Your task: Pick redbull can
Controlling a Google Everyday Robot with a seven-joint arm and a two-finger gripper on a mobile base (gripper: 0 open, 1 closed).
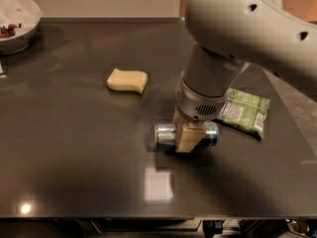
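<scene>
The redbull can (164, 135) lies on its side just above the dark table (74, 157), silver and blue, right of centre. My gripper (187, 133) hangs from the big white arm (237, 29) straight over the can's middle. Its near tan finger (187, 139) lies flat against the can's front side; the far finger is hidden behind the can. The jaws stand closed around the can, which is just lifted off the table.
A yellow sponge (128, 80) lies to the upper left of the can. A green snack bag (245, 112) lies just right of the arm. A white bowl (17, 21) stands at the far left corner. The table's front edge runs along the bottom.
</scene>
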